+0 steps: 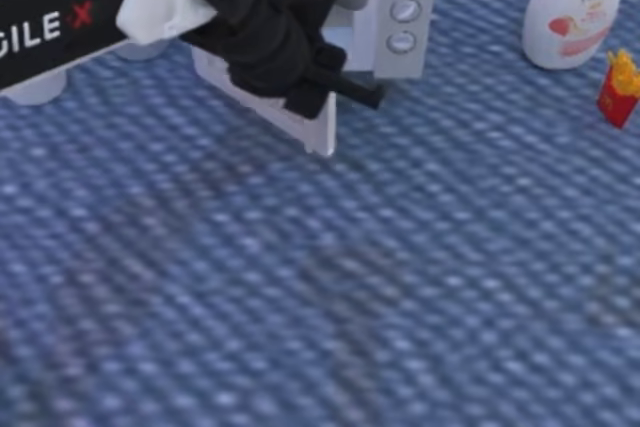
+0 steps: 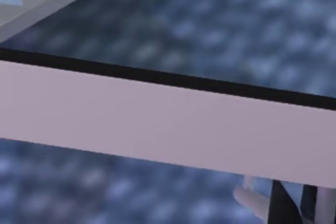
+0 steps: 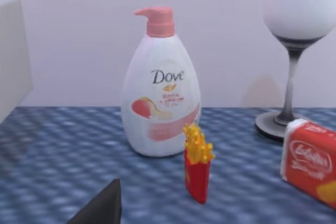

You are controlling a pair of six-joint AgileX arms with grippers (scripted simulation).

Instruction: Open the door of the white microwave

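The left gripper (image 1: 340,82) sits at the far left part of the table, pressed up against the front of the white microwave (image 1: 405,17), with the door (image 1: 290,112) swung partly outward so that its free edge juts toward the near side, just below and beside the black fingers. The arm appears placed there because the door's edge or handle is the only part that gives purchase for swinging the panel; whether the fingers are wide, narrow or clamped on the door cannot be told, since the wrist body hides them from above. In the left wrist view the door (image 2: 157,124) fills the frame as a pale band with a dark upper edge, very close to the camera, which suggests the tool is touching or nearly touching it. The oven's cavity is mostly hidden by the arm (nothing can be seen inside it). The two round knobs (image 1: 403,25) lie just to the right of the tool. Well apart on the right stand a lotion bottle (image 3: 160,93), a toy carton of fries (image 3: 198,169), a wine glass (image 3: 296,35), seemingly empty, and a biscuit packet (image 3: 310,158). The right gripper (image 3: 102,208) shows only as a dark corner; its state cannot be told.
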